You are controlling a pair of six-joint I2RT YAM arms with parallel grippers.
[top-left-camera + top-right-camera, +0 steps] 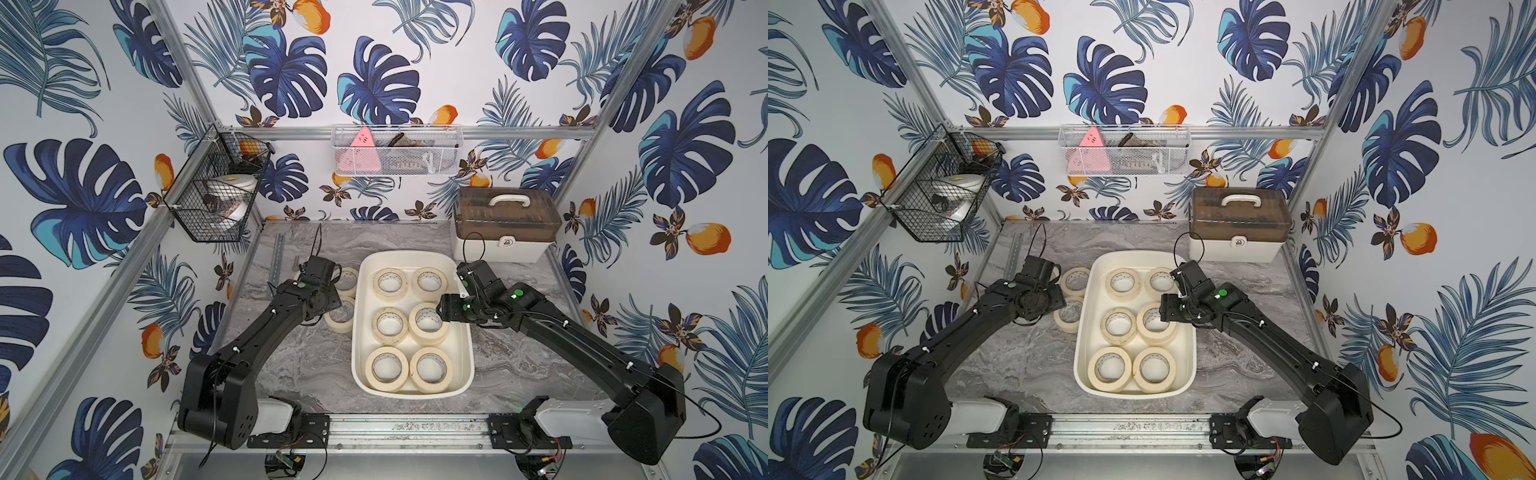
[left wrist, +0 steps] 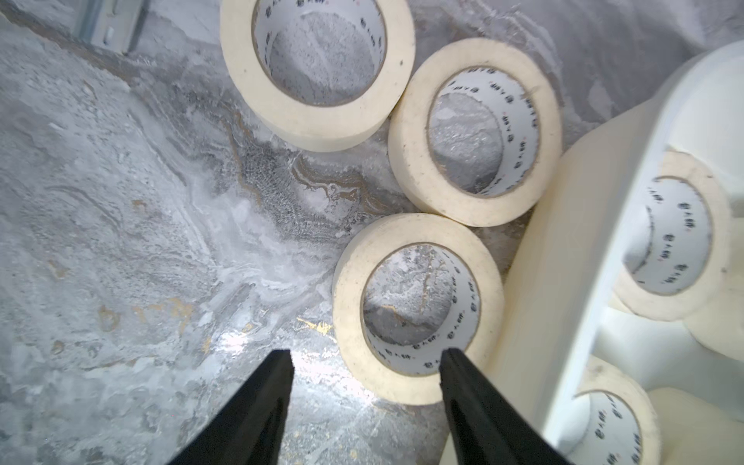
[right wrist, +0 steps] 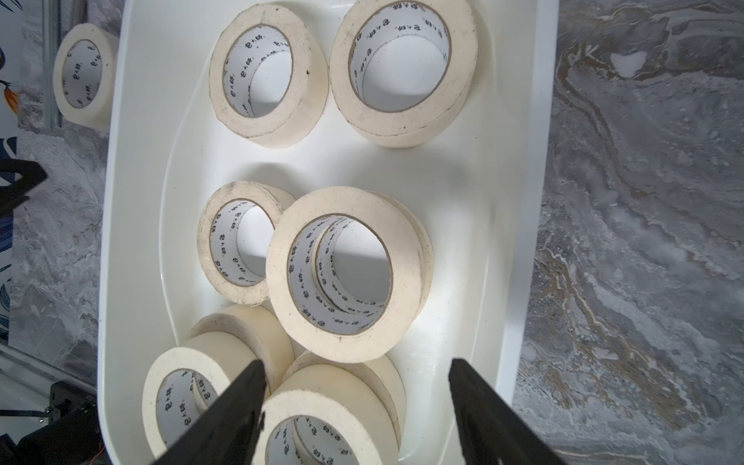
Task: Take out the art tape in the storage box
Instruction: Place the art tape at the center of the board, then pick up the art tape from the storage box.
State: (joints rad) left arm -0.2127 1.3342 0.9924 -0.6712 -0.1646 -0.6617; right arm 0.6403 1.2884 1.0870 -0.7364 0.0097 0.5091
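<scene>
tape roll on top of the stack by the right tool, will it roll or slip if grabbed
Lying flat, the top roll probably won't roll. It sits offset on the roll beneath, so a sideways push may slide it off. The thick ring looks stiff.

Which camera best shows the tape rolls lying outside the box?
The left wrist view: all three rolls lie unobstructed beside the storage box. In both top views the left arm covers them partly; the right wrist catches one.

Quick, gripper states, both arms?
Left gripper: open, empty, jaws above a cream masking-tape roll.
Right gripper: open, empty, over the cream-white plastic tub.
</scene>
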